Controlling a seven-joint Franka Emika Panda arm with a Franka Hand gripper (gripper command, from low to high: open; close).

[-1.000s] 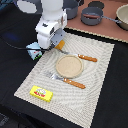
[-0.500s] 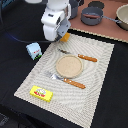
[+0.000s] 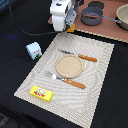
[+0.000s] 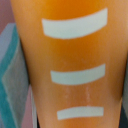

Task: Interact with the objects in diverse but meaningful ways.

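Observation:
My gripper (image 3: 68,25) hangs over the far edge of the striped placemat (image 3: 100,75), shut on the orange ridged bread loaf (image 3: 73,27), of which only a sliver shows under the white hand. The wrist view is filled by that loaf (image 4: 75,65), orange with three white bars, and the fingers show at its sides there. A light-blue, white-topped carton (image 3: 33,50) stands on the black cloth off the mat's edge at the exterior view's left. A yellow flat packet (image 3: 41,93) lies on the mat's near corner.
A tan round plate (image 3: 68,65) sits mid-mat between an orange-handled knife (image 3: 80,57) and fork (image 3: 66,80). A grey pot (image 3: 92,17) and a second pot (image 3: 123,16) stand on the brown board behind the mat. A cable runs across the black cloth.
The gripper has risen and moved toward the far side and the exterior view's right, away from the carton, carrying the loaf. The carton now stands fully uncovered.

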